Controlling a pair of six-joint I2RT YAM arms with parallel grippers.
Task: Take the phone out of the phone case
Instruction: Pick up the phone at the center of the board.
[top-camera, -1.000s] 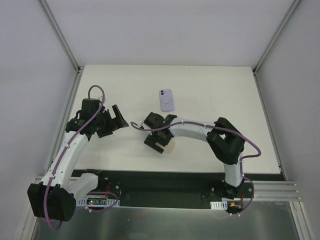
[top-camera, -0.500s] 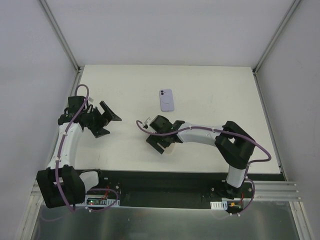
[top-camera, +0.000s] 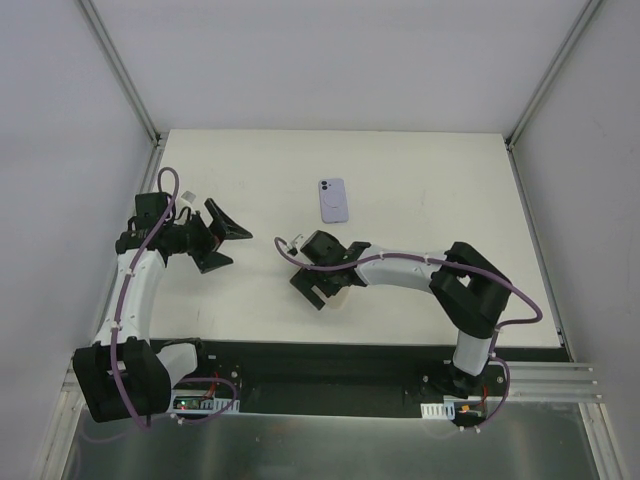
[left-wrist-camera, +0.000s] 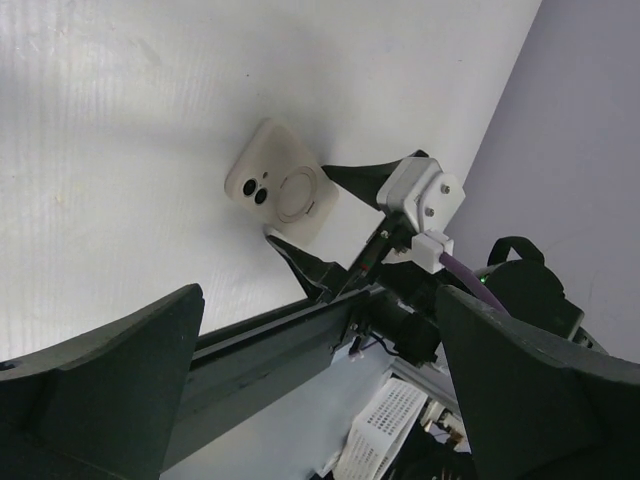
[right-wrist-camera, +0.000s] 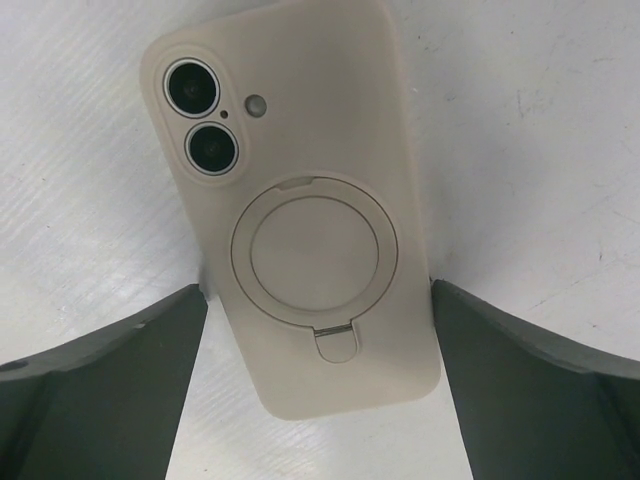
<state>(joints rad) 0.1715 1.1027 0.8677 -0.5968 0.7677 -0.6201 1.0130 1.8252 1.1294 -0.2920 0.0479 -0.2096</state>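
Observation:
A beige phone case (right-wrist-camera: 310, 240) holding the phone lies back up on the white table, with the camera lenses and a ring stand showing. In the top view it (top-camera: 343, 292) peeks out from under my right gripper (top-camera: 322, 282). My right gripper (right-wrist-camera: 316, 288) is open and straddles the case, one fingertip at each long side. My left gripper (top-camera: 222, 243) is open and empty, off to the left above the table. In the left wrist view my left gripper (left-wrist-camera: 318, 295) looks toward the far-off case (left-wrist-camera: 280, 185).
A lavender phone-shaped object (top-camera: 333, 200) lies back up on the table, farther back than the right gripper. The table (top-camera: 420, 190) has grey walls to the left, right and back. A black rail (top-camera: 330, 360) runs along the near edge.
My left arm has turned its gripper, nearly in place. My right gripper has stayed in place, over the beige case.

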